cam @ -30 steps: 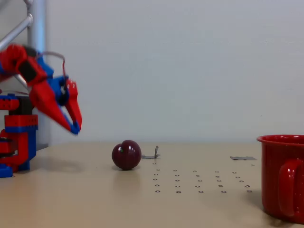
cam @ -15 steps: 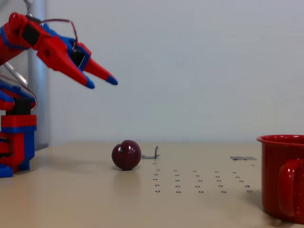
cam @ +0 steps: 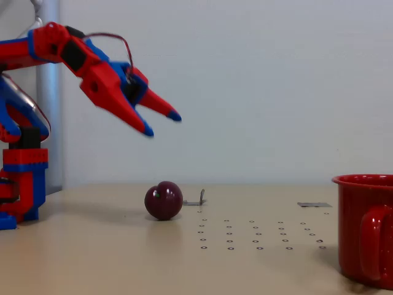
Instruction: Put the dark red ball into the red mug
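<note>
The dark red ball (cam: 163, 200) rests on the beige table, left of centre in the fixed view. At the right edge stands the red mug (cam: 366, 228), upright, its handle facing the camera. My red and blue gripper (cam: 161, 123) hangs in the air above and a little left of the ball, well clear of it. Its two blue-tipped fingers point down to the right, spread apart with nothing between them.
The arm's red and blue base (cam: 21, 184) stands at the left edge beside a grey post (cam: 48, 92). A small metal bracket (cam: 198, 199) sits just right of the ball, and a flat grey tab (cam: 314, 204) lies near the mug. Rows of small holes dot the tabletop.
The arm has swung up and reached out to the right, from near its base to above the ball. Its fingers have spread apart. Ball and mug have not moved.
</note>
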Robot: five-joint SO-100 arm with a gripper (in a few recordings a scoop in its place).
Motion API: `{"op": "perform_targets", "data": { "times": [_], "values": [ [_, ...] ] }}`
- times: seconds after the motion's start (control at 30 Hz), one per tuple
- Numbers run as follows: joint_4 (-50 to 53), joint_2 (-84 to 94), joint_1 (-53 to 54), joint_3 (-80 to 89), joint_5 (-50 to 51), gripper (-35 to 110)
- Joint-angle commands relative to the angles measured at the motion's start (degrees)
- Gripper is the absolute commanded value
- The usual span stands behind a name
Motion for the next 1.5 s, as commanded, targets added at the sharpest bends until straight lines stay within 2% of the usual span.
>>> {"op": "perform_targets", "data": {
  "times": [0.0, 0.4, 0.5, 0.63, 0.77, 1.07, 1.47],
  "values": [
    [-1.1, -1.8, -2.1, -3.2, 0.8, 43],
    [-1.4, 1.1, -12.7, 7.5, -0.7, 44],
    [-2.0, 1.0, -13.5, 9.6, -4.2, 43],
    [-7.8, -1.7, -13.2, 12.2, -10.5, 44],
    [-12.6, -8.9, -14.5, 10.5, -12.6, 44],
    [-13.7, -20.0, -18.5, 1.8, -14.6, 45],
    [-13.2, -24.3, -14.9, -1.5, -15.6, 44]
  ]
}}
